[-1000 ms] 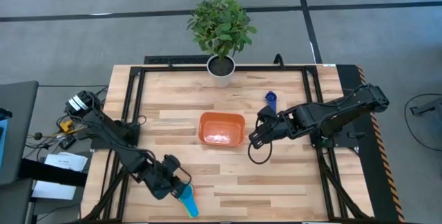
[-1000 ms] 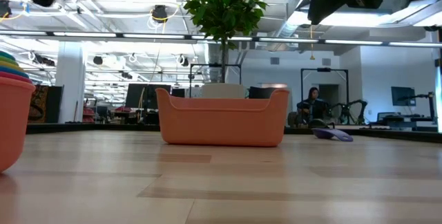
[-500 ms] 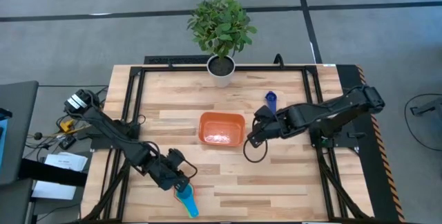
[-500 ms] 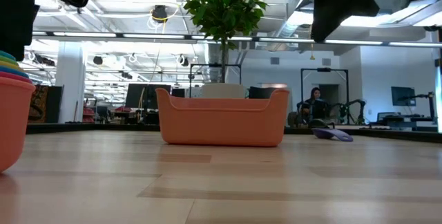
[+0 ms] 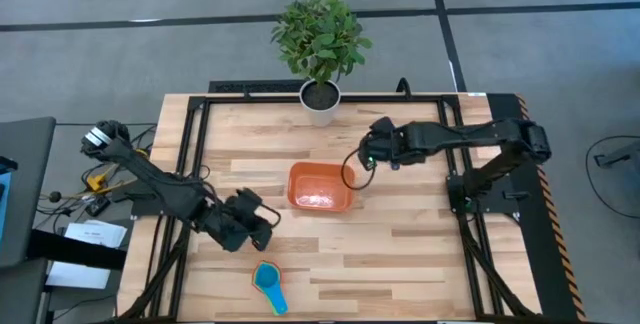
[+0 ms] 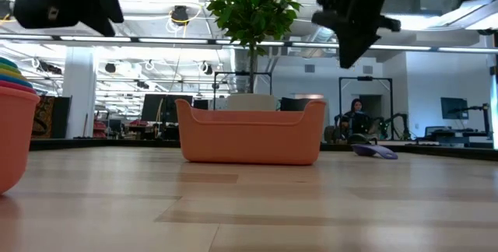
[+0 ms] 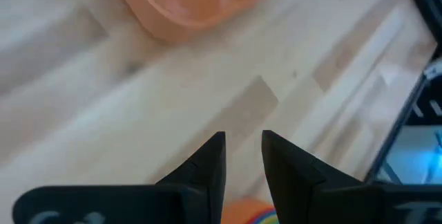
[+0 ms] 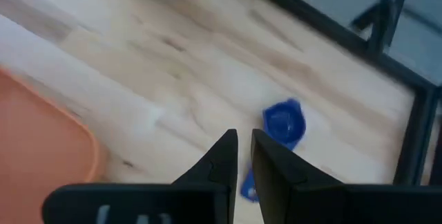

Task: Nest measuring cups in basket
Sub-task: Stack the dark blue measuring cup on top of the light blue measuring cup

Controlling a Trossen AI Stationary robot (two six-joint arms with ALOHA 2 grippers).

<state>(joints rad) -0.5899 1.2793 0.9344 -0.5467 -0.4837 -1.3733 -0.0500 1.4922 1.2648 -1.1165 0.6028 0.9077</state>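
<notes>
The orange basket (image 5: pixel 320 168) stands mid-table. A nested stack of measuring cups (image 5: pixel 268 282), light blue on top, rests on its base near the front edge, shown large at the low view's left (image 6: pixel 12 127). A small blue cup (image 8: pixel 283 122) lies on the wood right of the basket and farther back; in the high view my right arm covers it. My left gripper (image 5: pixel 265 214) hovers between the stack and the basket, its fingers (image 7: pixel 214 156) slightly apart with nothing between them. My right gripper (image 5: pixel 365 156) hovers by the basket's far right corner, slightly open and empty, with the blue cup just beyond its tips (image 8: pixel 244 144).
A white pot with a green plant (image 5: pixel 320 99) stands at the middle of the far edge. A black frame (image 5: pixel 200 134) runs along the table's sides and back. Bare wood lies between the basket and the front edge.
My left gripper has drawn away from the cup stack, rising and moving toward the basket; the stack stays where it was near the front edge. My right gripper has swung from the basket's right side toward the far edge, over the small blue cup, tipping further down.
</notes>
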